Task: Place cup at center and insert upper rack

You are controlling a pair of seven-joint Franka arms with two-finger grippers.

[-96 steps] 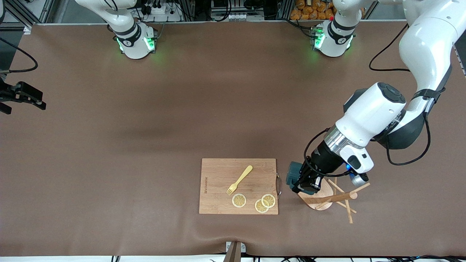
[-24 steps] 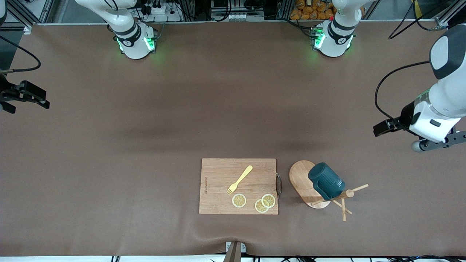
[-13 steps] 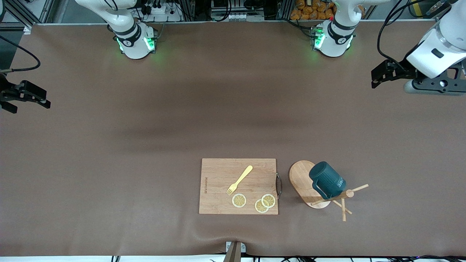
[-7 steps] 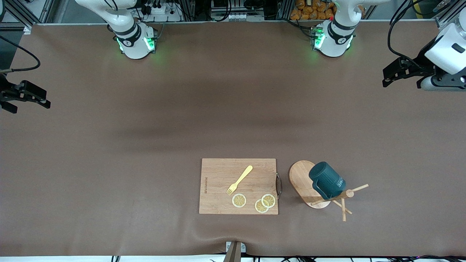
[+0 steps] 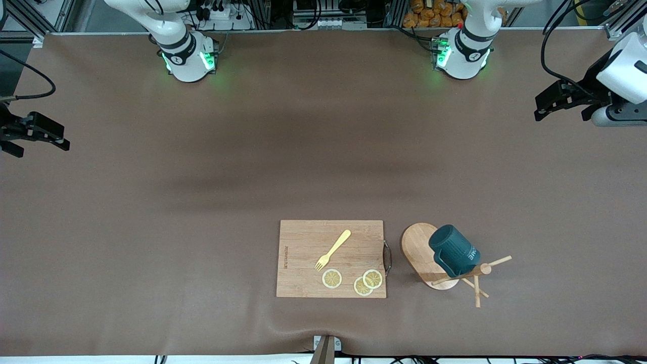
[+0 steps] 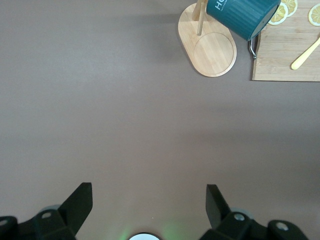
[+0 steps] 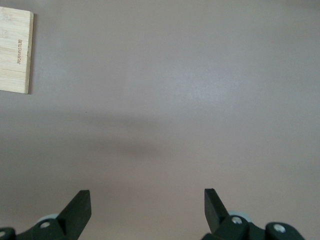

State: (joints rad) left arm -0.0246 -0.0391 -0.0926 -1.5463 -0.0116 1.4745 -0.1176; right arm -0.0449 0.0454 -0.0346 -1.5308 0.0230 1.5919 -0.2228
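Note:
The dark teal cup (image 5: 454,251) hangs tilted on a peg of the upper rack (image 5: 418,248), a light wooden mug tree with an oval base and a round post. It stands beside the cutting board, toward the left arm's end of the table. The left wrist view shows the cup (image 6: 242,17) and the upper rack (image 6: 210,50) far off. My left gripper (image 5: 542,105) is open and empty over bare table at the left arm's end, well away from the cup; its wrist view shows the left gripper (image 6: 147,192) wide apart. My right gripper (image 5: 40,146) waits open at the right arm's end, also seen as the right gripper (image 7: 146,196).
A rectangular wooden cutting board (image 5: 303,263) lies near the front edge with a yellow fork (image 5: 333,249) and three lemon slices (image 5: 332,278) on it. A corner of the cutting board (image 7: 15,50) shows in the right wrist view. Brown cloth covers the table.
The left arm has drawn back toward its end of the table, away from the mug tree. The cup has gone from the left gripper onto the rack; the rack and the right arm have not moved.

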